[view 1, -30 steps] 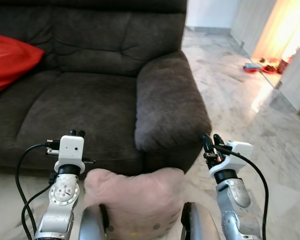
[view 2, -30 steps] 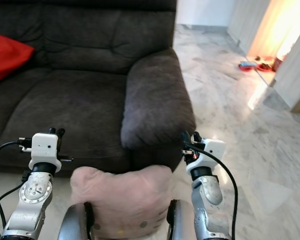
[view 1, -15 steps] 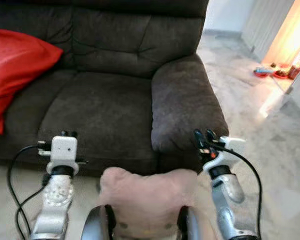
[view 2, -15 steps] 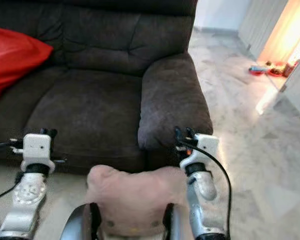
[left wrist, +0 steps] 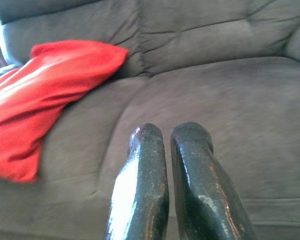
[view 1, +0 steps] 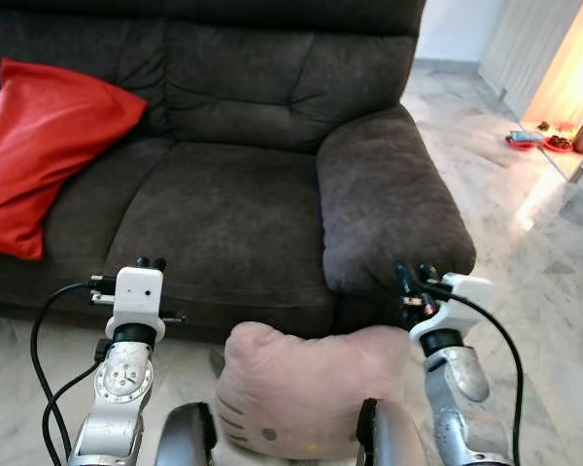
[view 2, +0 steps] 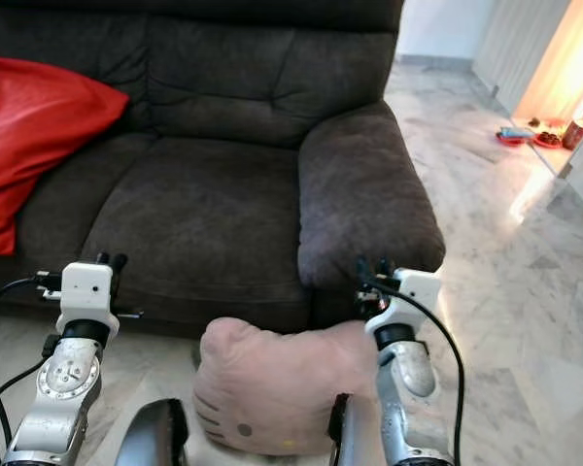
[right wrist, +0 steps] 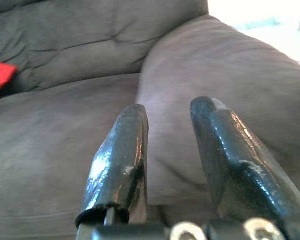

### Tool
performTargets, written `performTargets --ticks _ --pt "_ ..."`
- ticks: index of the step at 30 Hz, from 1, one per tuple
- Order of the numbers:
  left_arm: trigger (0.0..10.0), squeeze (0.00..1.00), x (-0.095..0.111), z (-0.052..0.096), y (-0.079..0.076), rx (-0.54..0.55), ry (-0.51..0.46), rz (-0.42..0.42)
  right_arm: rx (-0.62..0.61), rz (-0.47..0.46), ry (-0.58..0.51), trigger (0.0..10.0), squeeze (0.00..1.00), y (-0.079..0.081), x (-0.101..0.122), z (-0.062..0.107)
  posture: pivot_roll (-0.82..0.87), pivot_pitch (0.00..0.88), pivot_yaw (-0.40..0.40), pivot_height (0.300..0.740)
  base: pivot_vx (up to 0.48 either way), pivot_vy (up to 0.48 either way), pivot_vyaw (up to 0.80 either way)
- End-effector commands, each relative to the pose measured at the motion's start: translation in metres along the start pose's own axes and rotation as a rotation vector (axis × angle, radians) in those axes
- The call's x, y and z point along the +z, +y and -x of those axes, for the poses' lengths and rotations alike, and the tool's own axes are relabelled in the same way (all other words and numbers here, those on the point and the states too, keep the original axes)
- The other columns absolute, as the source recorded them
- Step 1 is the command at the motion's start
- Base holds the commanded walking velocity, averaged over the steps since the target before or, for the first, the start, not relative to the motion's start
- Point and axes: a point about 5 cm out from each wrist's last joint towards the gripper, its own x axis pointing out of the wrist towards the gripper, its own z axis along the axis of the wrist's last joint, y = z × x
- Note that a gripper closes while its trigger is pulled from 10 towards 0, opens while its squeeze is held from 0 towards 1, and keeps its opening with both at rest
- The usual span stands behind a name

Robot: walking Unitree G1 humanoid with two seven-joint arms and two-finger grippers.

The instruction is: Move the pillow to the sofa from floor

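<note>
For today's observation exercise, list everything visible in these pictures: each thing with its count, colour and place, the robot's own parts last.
pink pillow: one, pale pink with a printed face, lying on the floor, in front of the sofa.
sofa: one, dark brown, ahead.
red cushion: one, red, on the sofa's left seat.
floor: pale marble.
bowls: small, red, on the floor at far right.
left pincer: black, shut, pointing at the sofa.
right pincer: black, open, facing the armrest.
</note>
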Motion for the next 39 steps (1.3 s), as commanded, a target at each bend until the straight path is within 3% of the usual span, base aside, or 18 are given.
performTargets --ticks 1,17,33,39 --pt "10.0 0.0 -0.001 -0.001 0.002 0.003 0.014 0.013 0.014 0.002 -0.003 10.0 0.0 0.003 0.001 -0.001 0.05 0.0 -0.059 0.513 0.0 0.428 0.0" --pt "10.0 0.0 -0.003 -0.003 -0.003 -0.026 0.058 0.098 0.025 0.006 0.009 10.0 0.0 0.004 0.0 0.001 0.05 0.0 -0.069 0.513 0.0 0.0 0.0" --pt "10.0 0.0 -0.009 -0.001 -0.01 -0.086 0.086 0.115 0.026 0.019 0.053 10.0 0.0 0.003 -0.003 0.0 0.04 0.0 -0.072 0.513 0.307 0.0 -0.14" --pt "10.0 0.0 -0.009 0.0 -0.018 -0.162 0.084 0.135 0.043 0.018 0.04 10.0 0.0 0.005 -0.002 0.0 0.04 0.0 -0.073 0.513 0.194 0.0 -0.11"
